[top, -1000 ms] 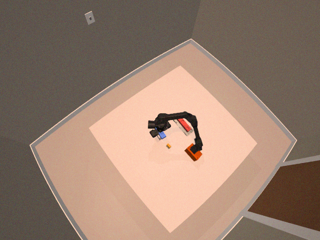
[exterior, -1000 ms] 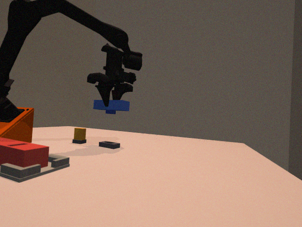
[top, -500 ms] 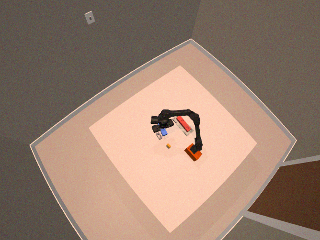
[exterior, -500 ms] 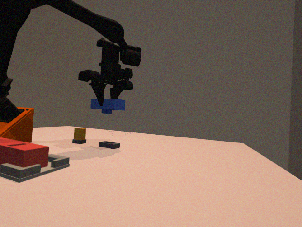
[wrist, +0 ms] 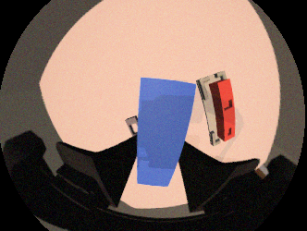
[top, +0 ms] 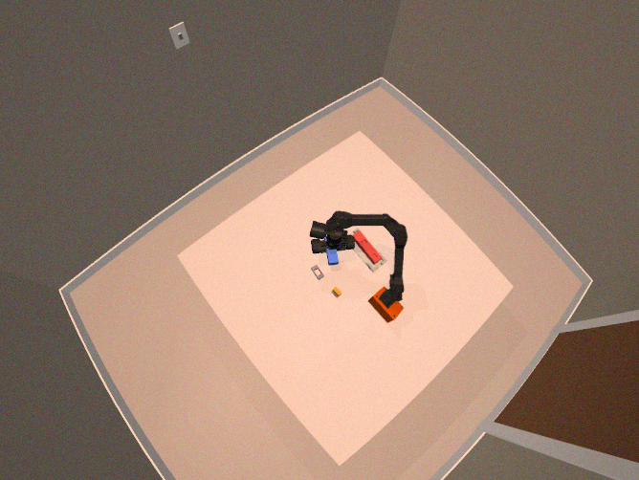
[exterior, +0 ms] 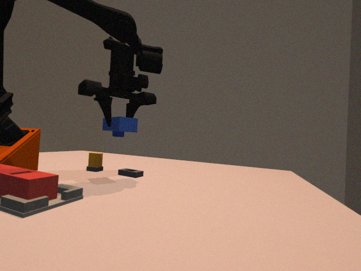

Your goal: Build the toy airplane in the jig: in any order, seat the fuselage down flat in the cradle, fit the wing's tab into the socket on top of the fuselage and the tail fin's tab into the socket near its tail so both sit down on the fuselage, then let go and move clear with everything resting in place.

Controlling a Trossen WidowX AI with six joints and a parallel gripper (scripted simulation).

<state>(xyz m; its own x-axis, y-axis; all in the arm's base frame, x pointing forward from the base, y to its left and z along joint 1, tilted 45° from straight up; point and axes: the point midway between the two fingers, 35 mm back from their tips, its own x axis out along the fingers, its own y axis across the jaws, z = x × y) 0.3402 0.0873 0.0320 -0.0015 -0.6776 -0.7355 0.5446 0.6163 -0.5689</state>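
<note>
My gripper [exterior: 119, 121] [wrist: 158, 139] is shut on the blue wing [top: 332, 256] [exterior: 127, 125] [wrist: 164, 103] and holds it level above the table, its tab pointing down. The red fuselage [top: 367, 248] [exterior: 44, 186] [wrist: 226, 103] lies flat in the grey cradle [top: 376, 267] [exterior: 24, 206] [wrist: 210, 113], with dark socket slots on top. The wing is off to the side of the fuselage, not above it. The yellow tail fin [top: 337, 292] [exterior: 95, 159] stands upright in a small dark holder [exterior: 94, 168]; the wrist view does not show it.
An empty dark rectangular holder [top: 319, 276] [exterior: 137, 175] lies on the table [top: 330, 351] [exterior: 204, 221] below and near the wing. The orange arm base [top: 379, 300] [exterior: 32, 151] stands beyond the cradle and tail fin in the exterior view.
</note>
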